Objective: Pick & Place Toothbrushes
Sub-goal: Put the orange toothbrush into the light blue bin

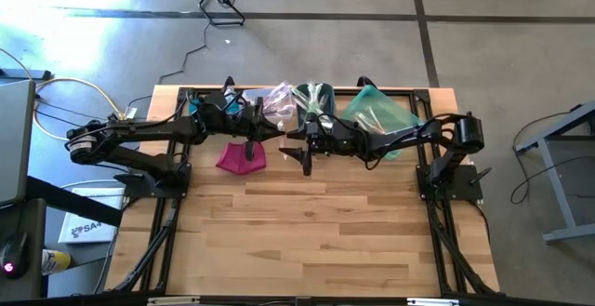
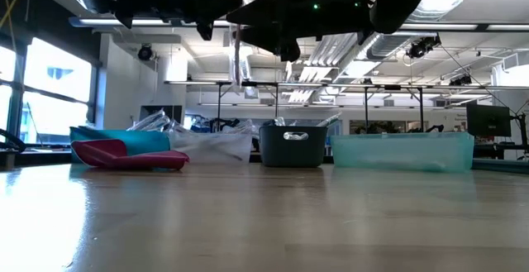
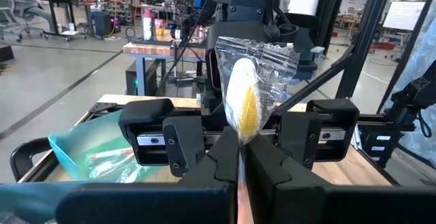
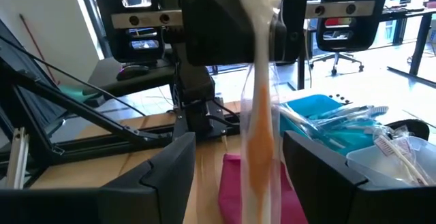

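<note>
One toothbrush [image 4: 259, 122], orange-handled in a clear wrapper, hangs upright in the air to the right of the magenta pouch [image 1: 242, 157]. My left gripper [image 3: 242, 164] is shut on it, and it shows as a thin pale stick [image 2: 237, 57] in the low view. My right gripper [image 4: 245, 176] is open and faces the left one, its fingers standing on either side of the brush's lower part without touching. More toothbrushes lie in the blue bin [image 4: 340, 118] and the teal bin [image 3: 82, 149]. My left gripper pinches the wrapped toothbrush between its two fingers [image 3: 218, 163], coming level from the table's left and lying across it. The wrapper's brush-head end [image 3: 248, 81] stands above the fingers, and the handle [image 4: 259, 149] hangs below them. The toothbrush is lifted clear and upright.
Along the far edge stand a blue bin [image 2: 124, 137], a clear bin [image 2: 215, 144], a dark grey bin [image 2: 292, 145] and a teal bin [image 2: 402, 150]. The pouch [image 2: 132, 155] lies in front of the blue bin. Bare wood [image 1: 307, 241] fills the near half of the table.
</note>
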Robot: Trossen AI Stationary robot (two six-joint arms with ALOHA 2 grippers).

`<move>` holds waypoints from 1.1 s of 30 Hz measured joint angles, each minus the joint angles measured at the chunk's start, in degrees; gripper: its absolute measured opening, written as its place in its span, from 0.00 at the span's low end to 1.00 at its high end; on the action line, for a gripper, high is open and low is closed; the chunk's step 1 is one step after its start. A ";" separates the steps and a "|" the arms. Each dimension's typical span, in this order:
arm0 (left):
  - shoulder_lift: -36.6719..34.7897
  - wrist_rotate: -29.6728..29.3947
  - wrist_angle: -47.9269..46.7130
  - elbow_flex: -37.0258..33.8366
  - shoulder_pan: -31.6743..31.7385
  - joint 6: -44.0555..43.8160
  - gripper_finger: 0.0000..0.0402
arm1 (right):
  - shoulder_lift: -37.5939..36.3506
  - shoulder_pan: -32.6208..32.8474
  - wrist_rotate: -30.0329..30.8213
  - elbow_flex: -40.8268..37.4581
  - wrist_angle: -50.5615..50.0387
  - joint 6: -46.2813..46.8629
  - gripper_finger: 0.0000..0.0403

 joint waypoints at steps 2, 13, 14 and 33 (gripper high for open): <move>0.00 0.00 -0.02 0.00 0.00 0.01 0.00 | 0.00 0.00 0.00 0.00 -0.15 0.00 0.53; 0.00 -0.03 -0.21 0.00 0.02 0.00 0.00 | -0.02 0.00 0.02 0.00 -1.75 0.00 0.34; 0.00 -0.04 -0.23 0.00 0.02 0.00 0.00 | -0.04 0.00 0.02 0.00 -1.75 -0.02 0.31; -0.02 -0.54 -1.36 0.00 0.13 -0.07 0.06 | -0.04 0.00 1.53 0.00 -3.19 -0.01 0.08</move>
